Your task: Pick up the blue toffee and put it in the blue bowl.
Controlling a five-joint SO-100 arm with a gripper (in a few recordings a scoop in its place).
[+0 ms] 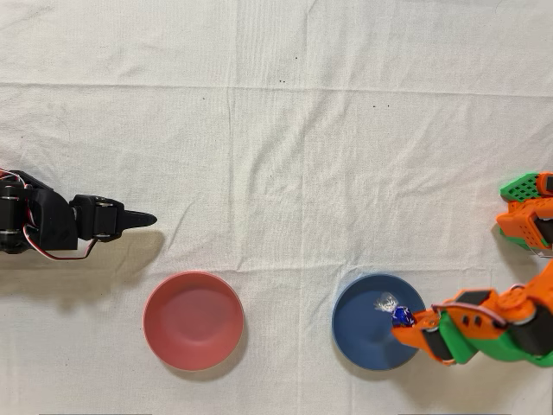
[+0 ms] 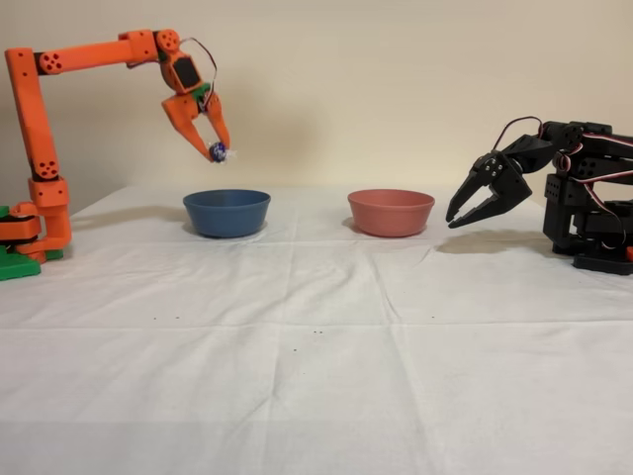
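The table is covered by a white cloth, matt, creased and faintly woven. The blue bowl and the pink bowl look smooth and matt, like plastic. The toffee has glossy foil. The orange arm looks like matt, hard plastic

We see a red-pink bowl resting upright on a creased white tablecloth, and an idle black arm standing near it, not touching.
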